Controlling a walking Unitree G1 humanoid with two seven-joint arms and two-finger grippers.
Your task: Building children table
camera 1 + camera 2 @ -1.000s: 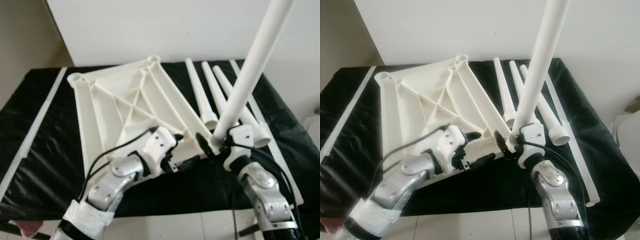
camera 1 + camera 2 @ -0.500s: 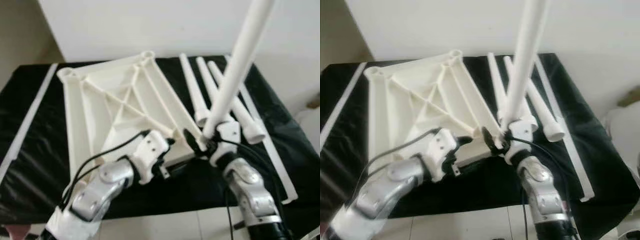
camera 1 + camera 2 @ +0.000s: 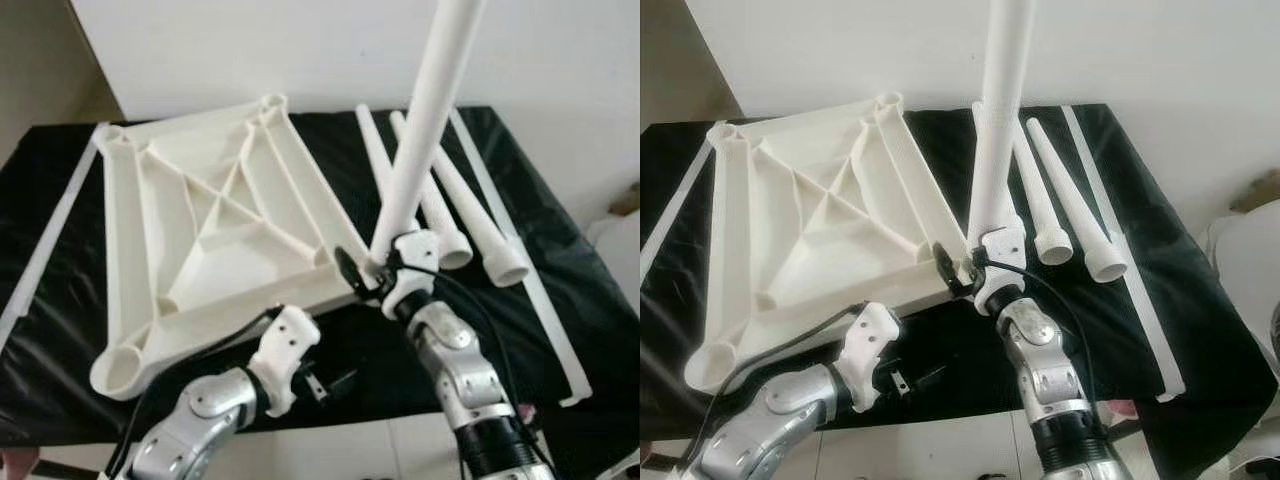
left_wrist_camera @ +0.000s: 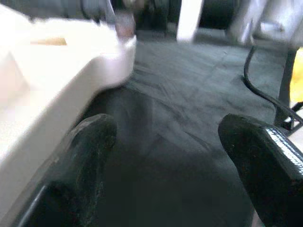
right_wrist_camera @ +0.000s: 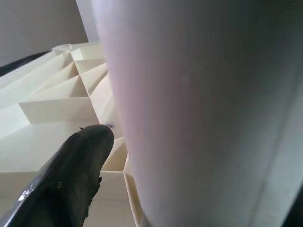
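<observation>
We have drawn our left gripper (image 3: 335, 383) back off the near edge of the upturned tabletop (image 3: 200, 220); its fingers (image 4: 87, 156) now stand apart over the black cloth (image 4: 189, 118), just beside that edge. Our right gripper (image 3: 365, 275), clamped on the raised leg (image 3: 425, 120), has carried it leftward and tipped it nearer upright, its foot at the tabletop's near right corner.

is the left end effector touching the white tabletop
Apart. The left wrist view shows the left end effector open over black cloth, the tabletop edge off beside one finger with a gap.
</observation>
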